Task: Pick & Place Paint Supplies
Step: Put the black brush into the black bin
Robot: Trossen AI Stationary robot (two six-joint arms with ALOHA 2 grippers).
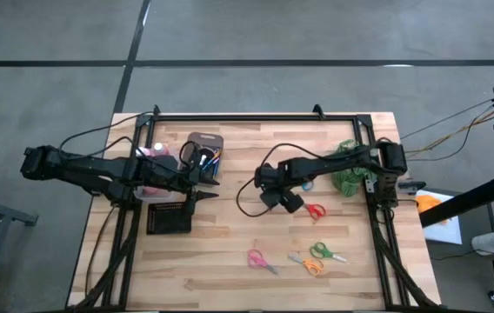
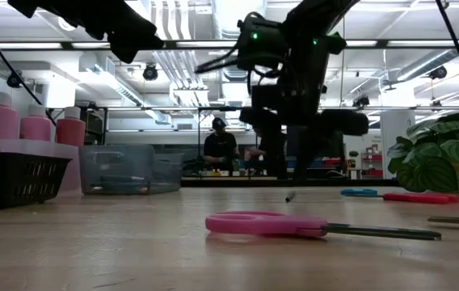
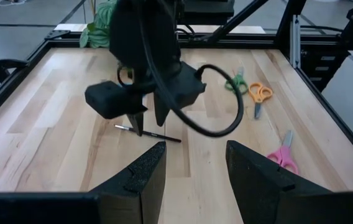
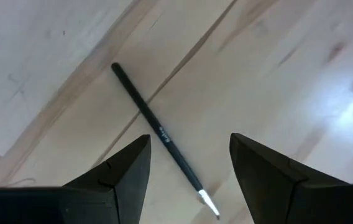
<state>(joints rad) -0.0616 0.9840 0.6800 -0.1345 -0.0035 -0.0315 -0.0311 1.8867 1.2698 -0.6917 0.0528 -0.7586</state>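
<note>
Dark fingers of the right hand (image 4: 186, 171) are standing apart, poised above a thin black paintbrush (image 4: 163, 138) that is lying flat on the bare wood near the middle of the counter (image 1: 360, 261). To do this pick well, the hand should be coming straight down with one finger on each side of the handle, closing only once level with the wood. That brush is looking slim and light, with a silver ferrule and dark tip. Over by the counter's left edge, the left hand (image 3: 192, 171) is waiting with fingers apart, near the pink bottles (image 2: 31, 121).
</note>
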